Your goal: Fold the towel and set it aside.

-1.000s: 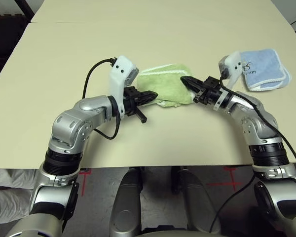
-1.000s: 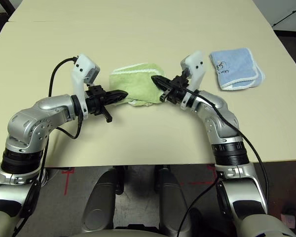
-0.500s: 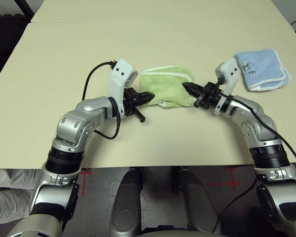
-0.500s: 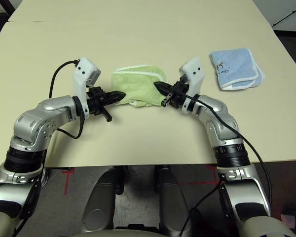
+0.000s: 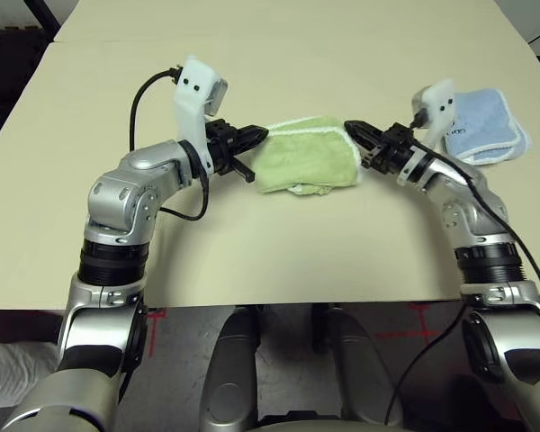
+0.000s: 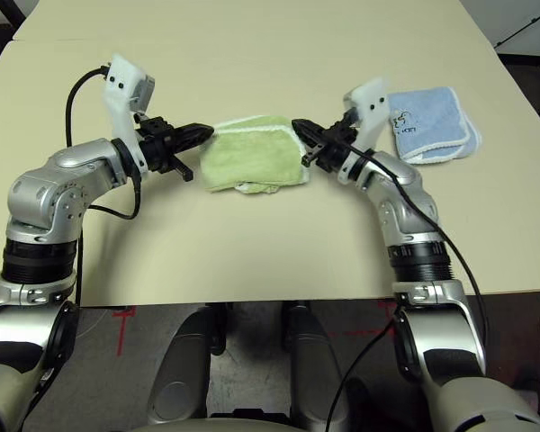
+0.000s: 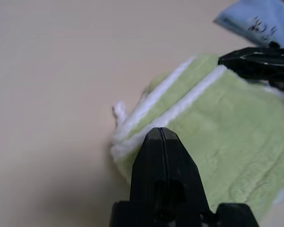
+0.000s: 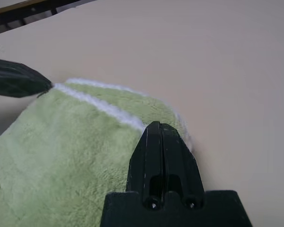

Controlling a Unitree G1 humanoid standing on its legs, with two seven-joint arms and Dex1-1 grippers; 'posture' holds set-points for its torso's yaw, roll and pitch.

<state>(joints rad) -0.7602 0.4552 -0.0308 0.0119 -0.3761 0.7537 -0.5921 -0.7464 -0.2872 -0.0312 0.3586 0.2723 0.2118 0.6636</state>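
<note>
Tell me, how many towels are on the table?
2. The light green towel lies folded in the middle, between the left pincer and the right pincer. The light blue towel lies further to the right, behind the right arm.

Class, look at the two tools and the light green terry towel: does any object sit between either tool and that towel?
Nothing visible does. The left tool and right tool each meet a far corner of the light green terry towel. The folded light blue towel lies apart, beyond the right arm.
</note>
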